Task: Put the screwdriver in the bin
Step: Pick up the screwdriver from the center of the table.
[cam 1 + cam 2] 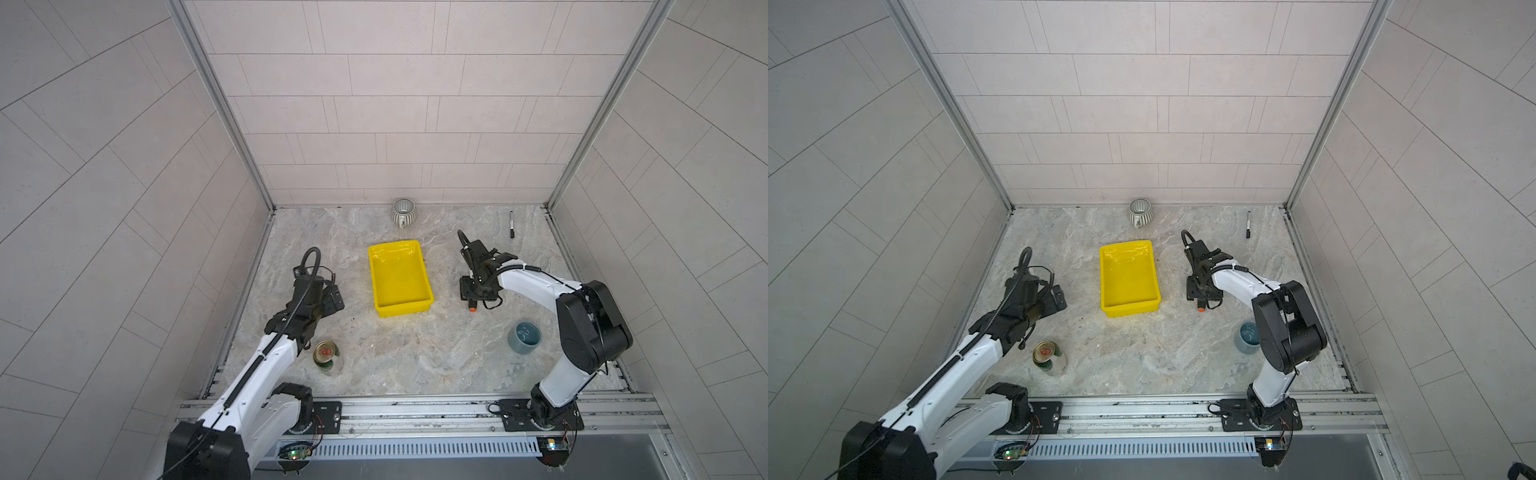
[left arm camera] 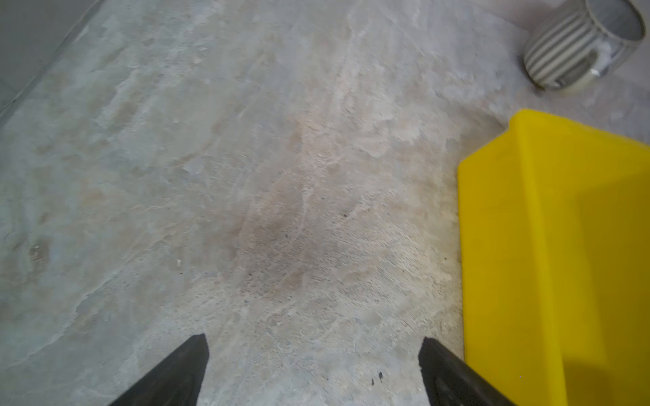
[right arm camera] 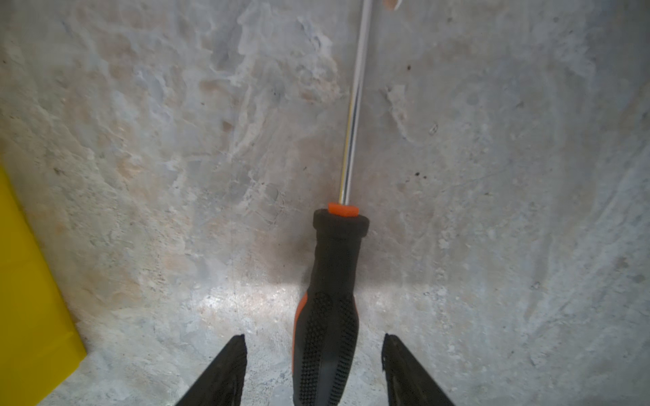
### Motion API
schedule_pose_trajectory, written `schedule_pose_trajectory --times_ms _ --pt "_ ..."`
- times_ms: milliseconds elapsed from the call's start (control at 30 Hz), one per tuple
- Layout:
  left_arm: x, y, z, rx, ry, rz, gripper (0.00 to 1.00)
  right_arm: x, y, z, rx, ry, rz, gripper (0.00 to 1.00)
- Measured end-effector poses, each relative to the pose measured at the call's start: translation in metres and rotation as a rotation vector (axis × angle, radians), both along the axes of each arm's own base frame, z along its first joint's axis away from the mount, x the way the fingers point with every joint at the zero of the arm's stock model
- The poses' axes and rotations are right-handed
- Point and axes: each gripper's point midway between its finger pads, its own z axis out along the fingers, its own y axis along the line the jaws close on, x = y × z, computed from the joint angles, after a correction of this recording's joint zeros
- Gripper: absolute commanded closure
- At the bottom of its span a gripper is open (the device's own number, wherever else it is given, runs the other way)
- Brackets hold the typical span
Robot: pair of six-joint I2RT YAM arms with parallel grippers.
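While right gripper point(image 3: 313, 338) straddles screwdriver point(image 3: 337, 263), tip cropped

A bright yellow rectangular plastic bin point(image 1: 399, 282) sits on a veined grey-and-beige marble-pattern tabletop point(image 1: 415, 357). At its 3 o'clock, a slim screwdriver point(image 3: 330, 316) shows a dotted black handle, orange trim and a silvery shaft. A grey-and-white striped ceramic mug point(image 1: 403, 212) is at 12, a black marker pen point(image 1: 511, 224) at 2, a round grey-blue cup point(image 1: 524, 337) at 4, and a gold-lidded green can point(image 1: 325, 352) at 7.
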Motion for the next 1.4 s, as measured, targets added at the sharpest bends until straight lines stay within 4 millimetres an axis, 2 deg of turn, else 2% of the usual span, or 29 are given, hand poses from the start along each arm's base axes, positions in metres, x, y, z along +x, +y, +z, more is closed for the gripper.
schedule_pose_trajectory --times_ms 67,200,367,533,700,800,867,967,1200,1300,1400 --pt "0.003 -0.007 -0.001 0.028 0.01 -0.028 0.0 -0.001 -0.002 -0.001 -0.012 0.0 -0.001 0.38" --pt "0.005 -0.003 0.0 0.061 0.008 -0.016 0.0 -0.003 -0.006 -0.004 -0.033 0.009 -0.005 0.44" --pt "0.005 0.011 0.016 0.099 -0.052 0.046 0.0 -0.004 -0.007 -0.013 -0.048 0.028 -0.004 0.52" --pt "0.0 0.029 0.033 0.128 -0.119 0.143 0.0 -0.001 -0.006 -0.014 -0.049 0.02 -0.006 0.54" --pt "-0.014 0.05 0.023 0.174 -0.102 0.249 0.0 0.0 -0.006 -0.018 -0.044 0.008 -0.014 0.54" --pt "-0.018 0.053 0.02 0.177 -0.102 0.261 0.0 -0.007 -0.009 -0.026 -0.051 0.023 -0.017 0.55" --pt "-0.019 0.053 0.019 0.174 -0.103 0.26 0.0 -0.009 -0.01 -0.029 -0.051 0.024 -0.021 0.58" --pt "-0.017 0.049 0.017 0.159 -0.109 0.24 0.0 -0.008 -0.01 -0.029 -0.045 0.006 -0.027 0.69" --pt "-0.013 0.028 0.012 0.09 -0.127 0.125 0.05 -0.021 -0.016 -0.025 -0.051 0.008 -0.029 0.93" --pt "-0.009 0.018 0.013 0.059 -0.14 0.077 0.05 -0.028 -0.02 -0.012 -0.065 0.003 -0.027 0.96" --pt "-0.006 0.012 0.014 0.044 -0.147 0.052 0.06 -0.028 -0.02 0.016 -0.08 -0.048 -0.017 0.95"
